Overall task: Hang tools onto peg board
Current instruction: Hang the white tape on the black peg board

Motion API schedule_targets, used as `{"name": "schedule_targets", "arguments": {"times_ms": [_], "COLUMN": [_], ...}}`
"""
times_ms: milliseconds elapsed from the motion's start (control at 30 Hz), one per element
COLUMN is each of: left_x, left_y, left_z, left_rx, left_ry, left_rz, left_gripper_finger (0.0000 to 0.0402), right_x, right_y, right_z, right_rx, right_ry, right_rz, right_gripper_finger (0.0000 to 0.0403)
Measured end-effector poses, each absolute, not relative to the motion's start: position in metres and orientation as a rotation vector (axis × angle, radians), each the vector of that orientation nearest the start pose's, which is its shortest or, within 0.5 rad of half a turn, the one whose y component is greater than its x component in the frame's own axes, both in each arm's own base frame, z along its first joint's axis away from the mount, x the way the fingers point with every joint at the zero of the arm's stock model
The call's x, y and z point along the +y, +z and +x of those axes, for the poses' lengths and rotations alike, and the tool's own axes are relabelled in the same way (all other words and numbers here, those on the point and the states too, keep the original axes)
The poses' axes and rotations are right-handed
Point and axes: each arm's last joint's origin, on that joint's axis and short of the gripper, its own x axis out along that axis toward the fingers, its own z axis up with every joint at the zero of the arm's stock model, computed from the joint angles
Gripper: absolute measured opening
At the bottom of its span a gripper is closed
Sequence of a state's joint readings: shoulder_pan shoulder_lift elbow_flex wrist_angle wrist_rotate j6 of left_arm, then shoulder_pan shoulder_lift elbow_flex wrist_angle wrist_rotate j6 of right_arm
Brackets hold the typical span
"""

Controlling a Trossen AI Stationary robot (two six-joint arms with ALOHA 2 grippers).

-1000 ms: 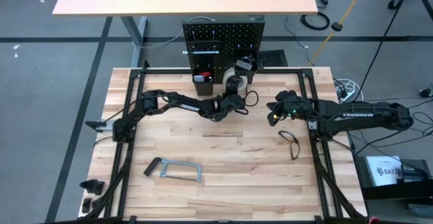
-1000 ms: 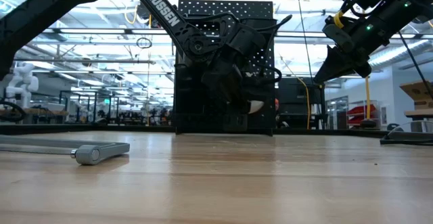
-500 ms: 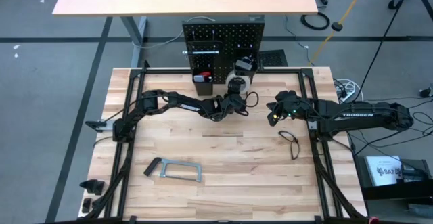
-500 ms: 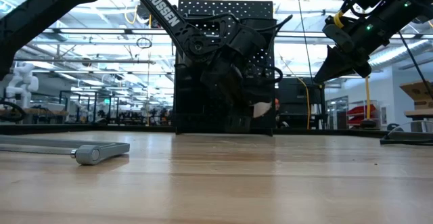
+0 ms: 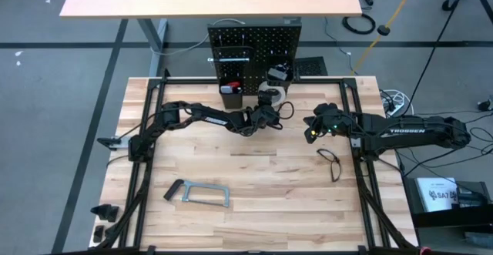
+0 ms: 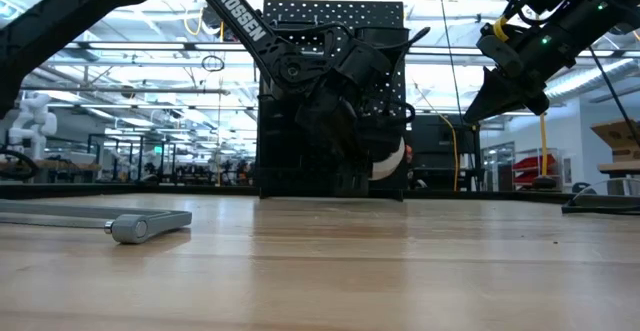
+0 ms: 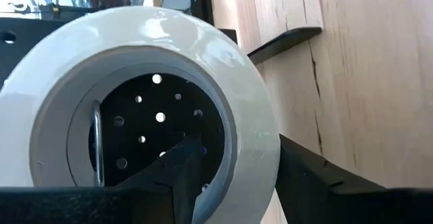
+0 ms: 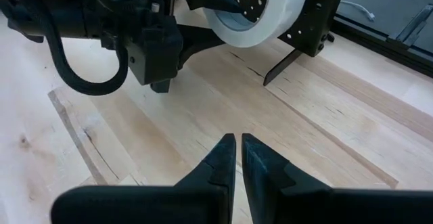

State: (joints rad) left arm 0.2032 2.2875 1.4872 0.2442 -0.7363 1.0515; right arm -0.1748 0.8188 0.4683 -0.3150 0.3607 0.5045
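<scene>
"TROSSEN" lettering runs along both arms. Left gripper [image 5: 266, 110] has one finger [image 7: 186, 176] inside the white tape roll [image 7: 145, 99] against the peg board [image 5: 254, 47], spread partway. Right gripper [image 8: 237, 158] hovers beside it, pressed together, empty.

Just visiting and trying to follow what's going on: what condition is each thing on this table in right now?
White tape roll: at the peg board, one left finger inside its hole.
Left end effector: at the tape roll.
Right end effector: shut, empty, above the table.
Peg board: upright.
Grey hacksaw: lying flat on the table.
Black glasses: lying flat on the table.
</scene>
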Motion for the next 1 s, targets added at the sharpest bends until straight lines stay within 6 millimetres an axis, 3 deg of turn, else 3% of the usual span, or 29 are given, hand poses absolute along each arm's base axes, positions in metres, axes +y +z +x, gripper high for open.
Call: {"name": "schedule_targets", "arguments": {"times_ms": [500,1000], "left_x": [0.1168,0.1176], "left_y": [0.1284,0.1214], "left_z": [0.4731,0.4686], "left_rx": [0.879,0.968], "left_ry": [0.611,0.565], "left_rz": [1.009,1.025], "left_gripper_finger": [0.0173,0.0173], "right_x": [-0.0388,-0.038], "right_y": [0.2099,0.2097], "right_z": [0.1606,0.1609], "right_rx": [0.526,0.533], "right_ry": [-0.672,-0.647], "right_rz": [0.411,0.42], "right_gripper_finger": [0.002,0.002]}}
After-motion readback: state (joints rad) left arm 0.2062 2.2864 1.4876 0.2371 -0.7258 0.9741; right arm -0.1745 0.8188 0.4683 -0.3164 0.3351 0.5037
